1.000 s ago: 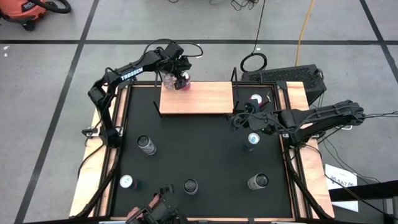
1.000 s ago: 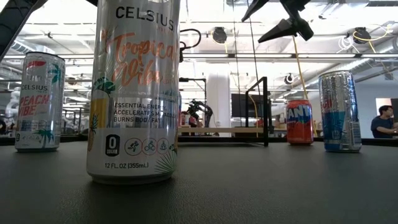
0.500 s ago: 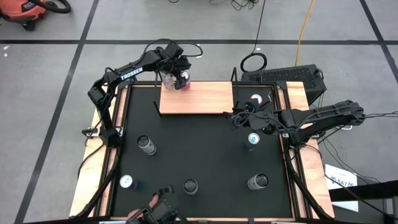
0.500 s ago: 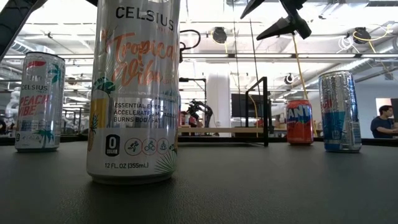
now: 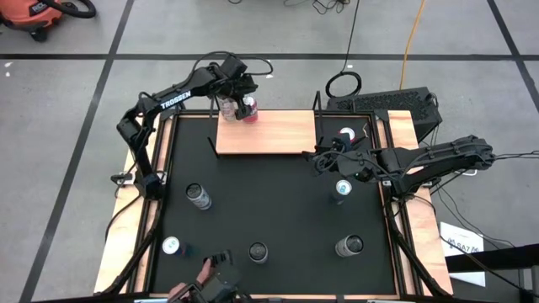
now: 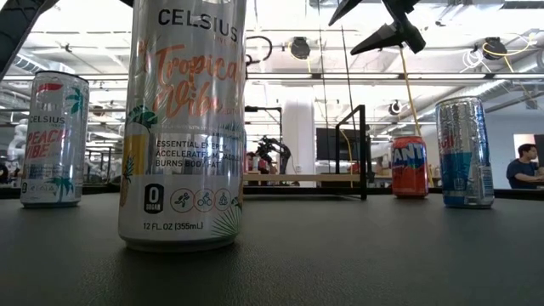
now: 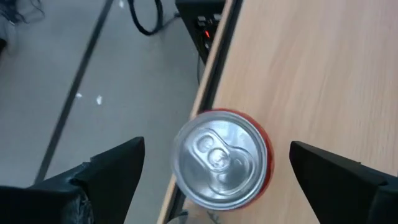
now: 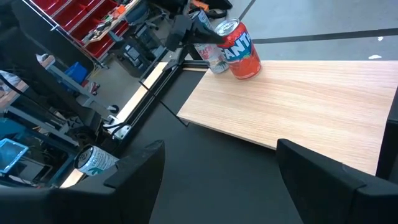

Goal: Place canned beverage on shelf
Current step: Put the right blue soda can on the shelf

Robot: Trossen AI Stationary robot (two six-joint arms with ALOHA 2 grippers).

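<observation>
A red-orange can (image 7: 221, 163) stands on its base at the far left corner of the light wooden shelf (image 5: 268, 135), close to the board's edge. It also shows in the right wrist view (image 8: 240, 48). My left gripper (image 5: 242, 104) hangs over it, open, with one finger on either side of the can's top and a clear gap to each. My right gripper (image 5: 321, 160) waits open above the black mat, off the shelf's right end, and touches nothing.
Several other cans stand on the black mat (image 5: 278, 202), among them a tall one (image 6: 183, 127) near the front edge and an orange one (image 5: 345, 135) beyond the shelf's right post. A clear thing (image 8: 214, 59) stands beside the shelved can. A person's hand (image 5: 198, 291) shows at the near edge.
</observation>
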